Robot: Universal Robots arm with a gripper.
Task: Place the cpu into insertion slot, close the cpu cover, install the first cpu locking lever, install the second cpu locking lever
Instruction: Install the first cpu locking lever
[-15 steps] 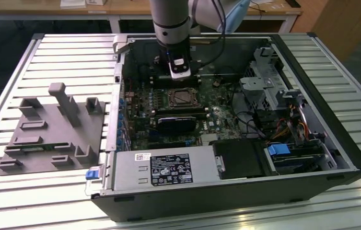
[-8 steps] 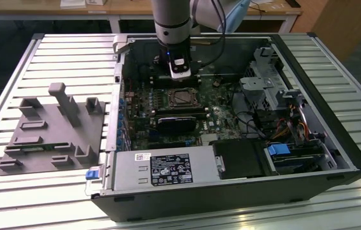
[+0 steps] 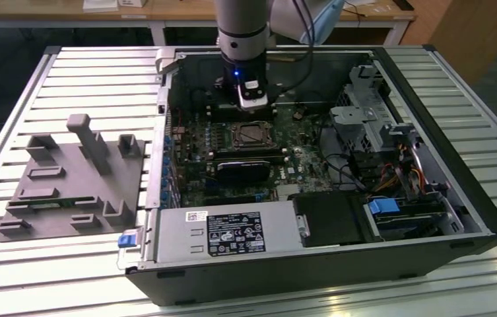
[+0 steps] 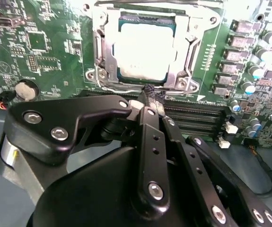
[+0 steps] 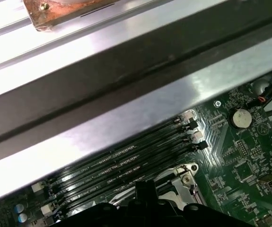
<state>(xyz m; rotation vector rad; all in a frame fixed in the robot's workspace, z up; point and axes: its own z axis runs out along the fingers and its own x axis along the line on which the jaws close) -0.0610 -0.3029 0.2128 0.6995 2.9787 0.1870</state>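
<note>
Cpu [image 4: 143,49], a flat square chip with a pale silvery top, sat in the insertion slot [image 4: 100,52], framed by the thin silvery metal cpu cover [image 4: 185,28] lying down around it on the green circuit board [image 4: 41,42]. The black gripper [image 4: 150,97] hovered just beside the slot's edge that faced the long black memory slots [image 4: 197,118], its fingers [image 4: 153,105] pinched together on nothing, tips aimed at that rim.

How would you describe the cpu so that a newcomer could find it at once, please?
Look inside the open computer case at the green motherboard. Just beyond the gripper, the cpu lies under the cpu cover. Unlike the long black memory slots nearby, it is a pale square.
</note>
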